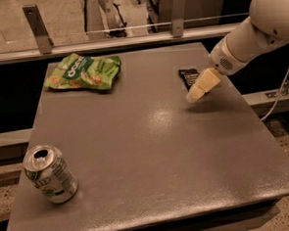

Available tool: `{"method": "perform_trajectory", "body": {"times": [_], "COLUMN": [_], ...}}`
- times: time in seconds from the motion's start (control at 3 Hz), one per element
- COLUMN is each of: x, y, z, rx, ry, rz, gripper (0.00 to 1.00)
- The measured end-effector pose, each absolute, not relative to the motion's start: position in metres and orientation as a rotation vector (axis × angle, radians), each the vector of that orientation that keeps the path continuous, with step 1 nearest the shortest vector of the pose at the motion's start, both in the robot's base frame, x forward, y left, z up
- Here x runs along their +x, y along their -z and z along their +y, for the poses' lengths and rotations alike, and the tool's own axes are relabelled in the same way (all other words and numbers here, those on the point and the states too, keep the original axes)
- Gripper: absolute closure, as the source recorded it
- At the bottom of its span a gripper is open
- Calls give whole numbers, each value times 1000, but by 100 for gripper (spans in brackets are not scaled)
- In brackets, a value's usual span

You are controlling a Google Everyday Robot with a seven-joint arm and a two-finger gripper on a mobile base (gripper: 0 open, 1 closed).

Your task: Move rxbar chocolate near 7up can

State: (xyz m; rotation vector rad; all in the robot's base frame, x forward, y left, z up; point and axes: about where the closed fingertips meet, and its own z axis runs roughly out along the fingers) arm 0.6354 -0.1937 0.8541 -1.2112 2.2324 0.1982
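Note:
The rxbar chocolate [187,76] is a small black bar lying flat at the right of the grey table [146,151], partly covered by the gripper. The 7up can [49,174] is a silver can with green markings, standing slightly tilted at the front left corner, far from the bar. My gripper [197,90] comes in from the upper right on a white arm and sits low just over the bar's near end, its cream fingers pointing down-left.
A crinkled green snack bag [84,71] lies at the back left of the table. A metal rail with brackets [38,30] runs behind the table. A cable [280,92] hangs at the right edge.

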Motion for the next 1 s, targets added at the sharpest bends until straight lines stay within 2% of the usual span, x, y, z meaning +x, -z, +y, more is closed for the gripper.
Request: {"method": "perform_trajectory", "body": {"times": [0.33,0.67,1.0], "x": [649,658,661], "y": [-841,-834,-834], "z": [-188,-184,-181], "rx": [-1128,-1079,-1062], "ry": [-253,-291,-315], "rz": [2278,2315,2326], "gripper": [0,17,41]}}
